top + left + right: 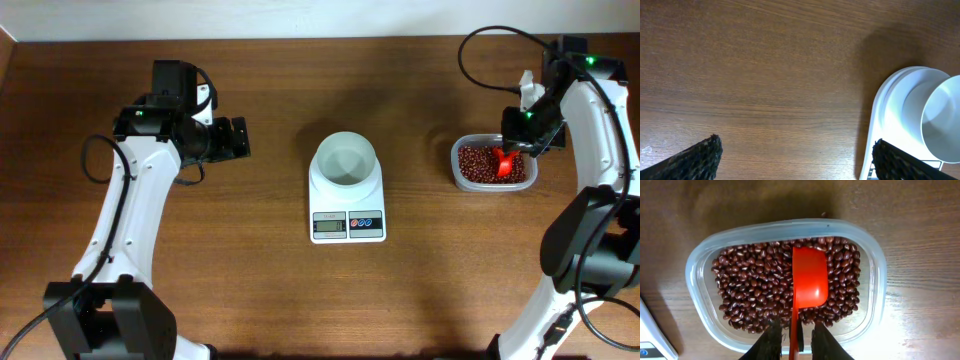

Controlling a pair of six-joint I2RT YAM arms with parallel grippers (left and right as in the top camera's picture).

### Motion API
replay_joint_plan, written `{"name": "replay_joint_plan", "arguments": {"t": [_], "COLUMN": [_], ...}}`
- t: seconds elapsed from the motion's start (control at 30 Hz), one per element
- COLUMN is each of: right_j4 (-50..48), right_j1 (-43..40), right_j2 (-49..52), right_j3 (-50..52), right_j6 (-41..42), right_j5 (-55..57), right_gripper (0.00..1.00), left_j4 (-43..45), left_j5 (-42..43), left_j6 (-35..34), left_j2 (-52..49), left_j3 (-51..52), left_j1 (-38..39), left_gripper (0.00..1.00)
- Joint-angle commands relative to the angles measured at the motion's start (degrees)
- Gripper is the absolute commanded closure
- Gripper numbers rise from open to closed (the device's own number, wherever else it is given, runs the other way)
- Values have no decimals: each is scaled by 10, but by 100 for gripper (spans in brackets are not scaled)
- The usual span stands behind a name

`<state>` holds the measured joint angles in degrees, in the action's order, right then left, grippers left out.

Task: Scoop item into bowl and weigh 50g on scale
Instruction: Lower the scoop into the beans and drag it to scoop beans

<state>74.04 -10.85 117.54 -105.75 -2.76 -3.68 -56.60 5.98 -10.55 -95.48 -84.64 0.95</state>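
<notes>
The white bowl point(345, 160) stands on the white scale point(347, 225) at mid-table and looks empty. The beans point(475, 165) fill a clear plastic tub point(459, 178) at the right. A red scoop point(504, 162) lies on them. In the right wrist view the scoop point(809, 280) rests on the beans point(755, 290), and my right gripper point(796, 330) is closing with a finger on each side of the scoop's handle, a gap showing on both sides. My left gripper point(240, 138) is open and empty, left of the scale. The left wrist view shows the gripper point(797, 155), the bowl point(940, 120) and the scale point(885, 115).
The clear tub's rim point(695, 280) rings the beans, and a corner of the scale point(650, 340) shows at the lower left of the right wrist view. Brown wooden tabletop point(270, 290) surrounds the scale. A black cable point(480, 40) loops above the right arm.
</notes>
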Motion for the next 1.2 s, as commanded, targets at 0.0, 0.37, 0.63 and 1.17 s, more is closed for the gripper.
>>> {"name": "replay_joint_plan", "arguments": {"t": [0.0,0.37,0.63,1.17], "right_j4": [0,-19,10,-12], "right_j1": [-4,-4,-4,-4], "right_j2": [-1,-1,-1,1], "right_j3": [21,31,2,37], "right_j6": [2,-1,-3,-15], "right_j5": [7,7,7,14], "right_gripper": [78,96,96,96], "left_j4": [-1,-1,-1,-1], "left_j5": [-2,-2,-2,-2], "left_j6": [-1,-1,-1,-1], "left_j2": [-4,-4,-4,-4], "left_j3": [2,2,2,2], "left_j1": [0,0,0,0], "left_gripper": [1,1,1,1]}}
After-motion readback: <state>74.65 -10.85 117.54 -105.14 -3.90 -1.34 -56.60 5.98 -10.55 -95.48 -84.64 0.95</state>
